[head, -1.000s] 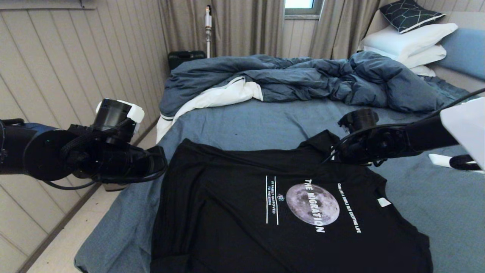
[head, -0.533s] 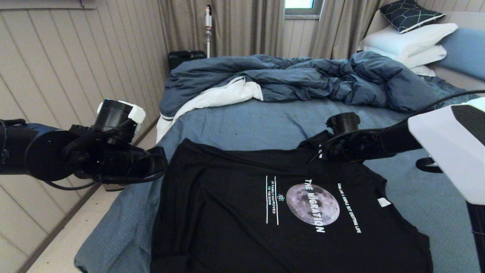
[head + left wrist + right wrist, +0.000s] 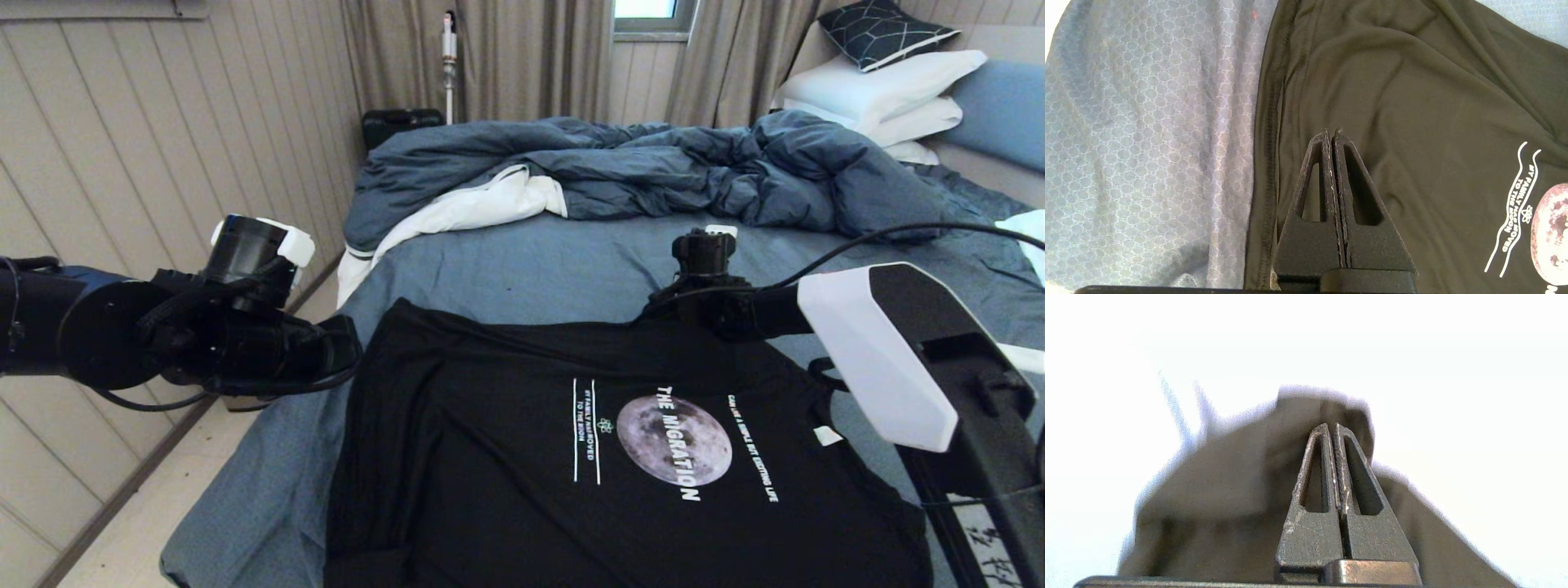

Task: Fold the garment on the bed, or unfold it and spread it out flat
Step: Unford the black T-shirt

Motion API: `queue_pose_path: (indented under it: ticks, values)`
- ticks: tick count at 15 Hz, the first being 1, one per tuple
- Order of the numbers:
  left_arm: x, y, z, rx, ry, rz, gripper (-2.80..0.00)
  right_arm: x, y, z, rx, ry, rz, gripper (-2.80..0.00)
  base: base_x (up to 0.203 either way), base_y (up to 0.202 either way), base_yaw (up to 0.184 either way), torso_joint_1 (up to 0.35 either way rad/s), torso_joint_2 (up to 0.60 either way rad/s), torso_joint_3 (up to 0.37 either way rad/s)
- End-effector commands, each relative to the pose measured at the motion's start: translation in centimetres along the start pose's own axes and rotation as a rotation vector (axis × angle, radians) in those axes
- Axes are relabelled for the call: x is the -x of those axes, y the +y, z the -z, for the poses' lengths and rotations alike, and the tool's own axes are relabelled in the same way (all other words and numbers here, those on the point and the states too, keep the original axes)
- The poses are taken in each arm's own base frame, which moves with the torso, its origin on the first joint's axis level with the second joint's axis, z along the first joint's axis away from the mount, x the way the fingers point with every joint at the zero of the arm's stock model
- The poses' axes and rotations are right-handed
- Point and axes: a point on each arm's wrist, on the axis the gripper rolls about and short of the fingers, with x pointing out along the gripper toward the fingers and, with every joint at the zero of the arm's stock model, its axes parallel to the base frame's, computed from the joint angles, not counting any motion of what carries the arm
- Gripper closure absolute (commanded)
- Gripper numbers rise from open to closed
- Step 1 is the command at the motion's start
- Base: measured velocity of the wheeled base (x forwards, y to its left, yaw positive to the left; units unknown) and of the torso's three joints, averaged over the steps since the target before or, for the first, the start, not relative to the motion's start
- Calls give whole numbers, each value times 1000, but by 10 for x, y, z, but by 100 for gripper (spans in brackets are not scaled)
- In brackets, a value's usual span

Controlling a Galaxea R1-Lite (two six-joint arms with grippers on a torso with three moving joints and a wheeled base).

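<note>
My right gripper [image 3: 653,309] has swung in from about three o'clock toward the middle of the head view since a second ago; it was out near the shirt's far right shoulder and now sits at the twelve o'clock edge of the garment [image 3: 620,457], over the raised sleeve fold there. My forearm's white casing, which earlier only clipped the right border, now fills the four o'clock corner. In my right wrist view the fingers [image 3: 1327,473] are pressed flat together with dark fabric behind them; whether any cloth is pinched between them I cannot tell.

My left gripper [image 3: 1332,135] has not shifted: it hangs at nine o'clock, fingers clenched on nothing, tips over the shirt's hem side just inside the stitched edge.

The garment lies print up, as before, spread on the near half of the bed [image 3: 522,269], moon print at its centre and neck label toward four o'clock. The crumpled duvet [image 3: 653,171] is heaped at twelve o'clock, pillows [image 3: 882,90] at one
</note>
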Motion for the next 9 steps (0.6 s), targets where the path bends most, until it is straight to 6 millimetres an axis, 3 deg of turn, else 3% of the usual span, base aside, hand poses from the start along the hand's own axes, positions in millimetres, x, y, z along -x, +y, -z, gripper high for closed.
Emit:
queue_pose_path:
  ticks: [1, 9]
  values:
    - [-1, 0, 1, 2, 3, -2, 0, -7, 13, 15, -46, -95, 18, 0, 0, 0, 0, 0, 0, 0]
    - [-3, 1, 2, 6, -15, 9, 0, 11, 22, -12, 34, -475, 66, 0, 0, 0, 0, 0, 0, 0]
